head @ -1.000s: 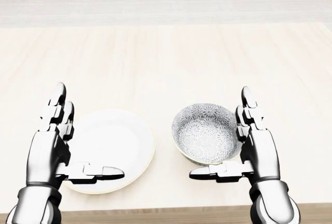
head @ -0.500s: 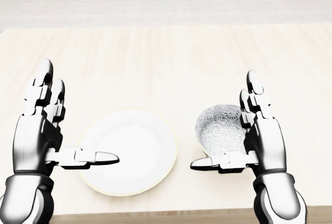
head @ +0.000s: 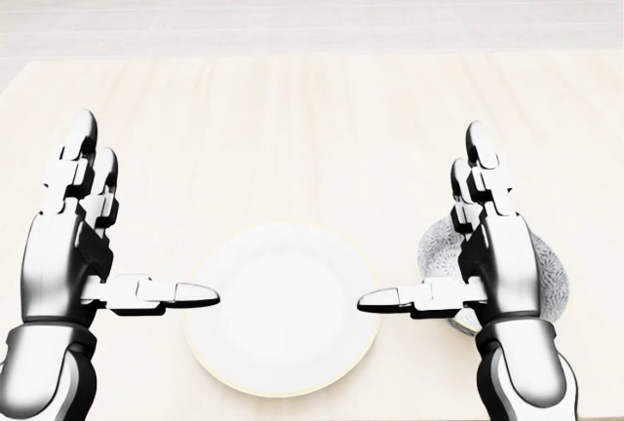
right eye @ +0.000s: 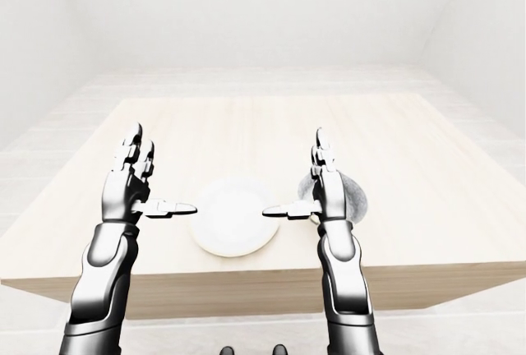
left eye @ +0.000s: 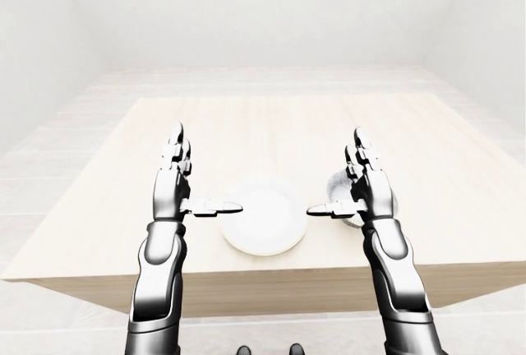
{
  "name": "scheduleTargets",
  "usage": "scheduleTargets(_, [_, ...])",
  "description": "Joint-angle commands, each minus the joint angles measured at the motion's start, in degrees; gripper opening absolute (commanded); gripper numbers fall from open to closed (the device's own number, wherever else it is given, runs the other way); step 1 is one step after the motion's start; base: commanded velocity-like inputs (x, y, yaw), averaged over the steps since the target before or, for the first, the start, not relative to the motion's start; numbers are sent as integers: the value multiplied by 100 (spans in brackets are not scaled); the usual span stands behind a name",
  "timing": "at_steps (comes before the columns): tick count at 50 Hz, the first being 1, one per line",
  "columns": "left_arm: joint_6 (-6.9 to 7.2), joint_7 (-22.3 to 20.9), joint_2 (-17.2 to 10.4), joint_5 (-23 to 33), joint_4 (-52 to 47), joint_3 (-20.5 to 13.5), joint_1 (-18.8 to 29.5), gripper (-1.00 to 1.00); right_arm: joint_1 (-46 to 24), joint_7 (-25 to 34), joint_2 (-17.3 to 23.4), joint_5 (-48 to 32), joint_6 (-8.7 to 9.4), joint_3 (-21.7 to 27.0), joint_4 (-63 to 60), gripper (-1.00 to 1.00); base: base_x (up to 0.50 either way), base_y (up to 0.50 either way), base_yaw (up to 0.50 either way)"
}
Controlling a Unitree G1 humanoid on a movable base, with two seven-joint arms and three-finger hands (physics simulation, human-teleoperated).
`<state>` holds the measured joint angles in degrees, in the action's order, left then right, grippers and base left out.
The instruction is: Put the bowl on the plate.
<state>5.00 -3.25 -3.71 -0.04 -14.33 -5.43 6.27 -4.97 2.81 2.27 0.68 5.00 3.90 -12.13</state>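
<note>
Hovering, fingers spread: plate (head: pixel 283 309) lies between left hand (head: pixel 63 255) and right hand (head: pixel 502 265); bowl (head: pixel 553 285) mostly hidden beneath the right.

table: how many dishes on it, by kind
plate: 1
bowl: 1
total: 2

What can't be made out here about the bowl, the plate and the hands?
Bowl: head view, the right hand covers most of it; its inside and any contact are unclear.
Bowl's pattern: eye views, too small.
Left hand: head view, its forearm is cut by the bottom edge.
Table: head view, near edge lies below the frame.
</note>
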Motion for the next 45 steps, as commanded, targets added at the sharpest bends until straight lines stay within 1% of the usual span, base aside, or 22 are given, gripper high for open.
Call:
scheduleTargets(1, [0, -36, -13, 37, 84, 0, -13, 100, -7, -27, 8, 33, 0, -2, 10, 100, 14, 0, 0])
scheduleTargets(13, [0, -33, 23, 21, 141, -10, -68, 100, 9, -9, 9, 6, 0, -34, -7, 100, 19, 0, 0])
scheduleTargets(31, [0, -90, -21, 99, 178, -65, -213, 100, 102, 29, -15, -70, 0, -91, 2, 100, 25, 0, 0])
scheduleTargets(45, [0, -142, -56, 157, 134, -119, -223, 100, 198, -16, 1, -137, 0, -48, -148, 100, 2, 0, 0])
